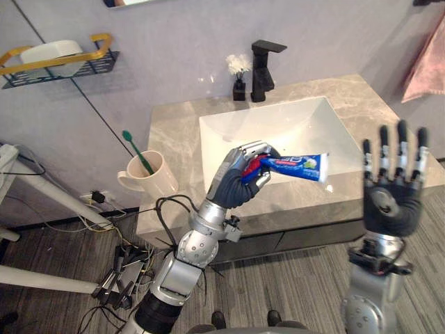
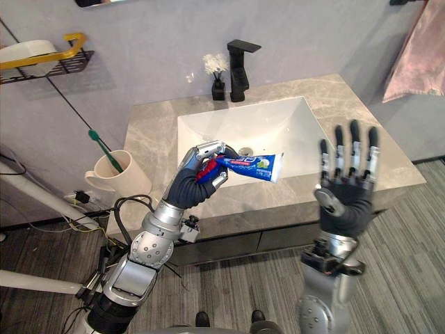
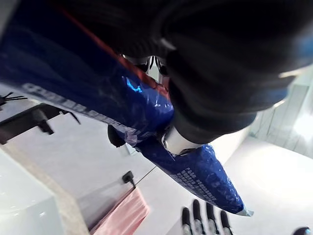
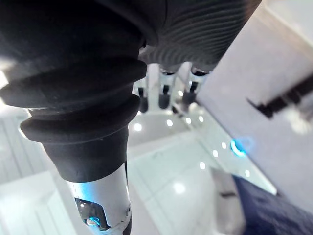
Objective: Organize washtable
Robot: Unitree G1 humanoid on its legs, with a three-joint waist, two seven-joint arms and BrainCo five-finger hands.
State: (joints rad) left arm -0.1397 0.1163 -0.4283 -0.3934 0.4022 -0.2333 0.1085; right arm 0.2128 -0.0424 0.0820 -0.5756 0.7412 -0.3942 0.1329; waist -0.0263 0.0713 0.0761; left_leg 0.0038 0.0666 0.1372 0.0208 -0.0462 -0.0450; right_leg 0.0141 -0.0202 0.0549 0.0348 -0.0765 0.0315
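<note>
One grey marble washtable [image 1: 361, 104] takes up the middle of the left eye view, with a white basin [image 1: 292, 125] sunk in it and a black tap [image 1: 263, 66] at the upper centre. A pink towel [image 1: 427, 59] hangs at the upper right and a wire shelf [image 1: 69, 66] with a yellow rail sits on the wall at the upper left. At the lower right the right hand [image 1: 389, 202] is raised, palm to the camera, fingers straight and spread, holding nothing. Left of centre the left hand [image 1: 240, 177] has its fingers and thumb curled round the cap end of a blue toothpaste tube [image 1: 299, 165], which is held above the basin's front edge and points toward the right of the frame. A cream mug [image 1: 160, 182] at the centre left, on the counter's left end, holds a green toothbrush [image 1: 139, 154] leaning in it. I judge the tube light, soft and easily squashed, with a glossy skin that could slip. The firmer shoulder by the cap looks like the best place to grip, since a hard squeeze at mid-body might force paste out or buckle the tube. The mug looks stiff, breakable and easy to tip, and it seems a likely home for the tube. White lettering runs along the tube's blue side, with a red patch near the fingers and a green-and-white patch near the flat crimped end. The print is too small to make out.
</note>
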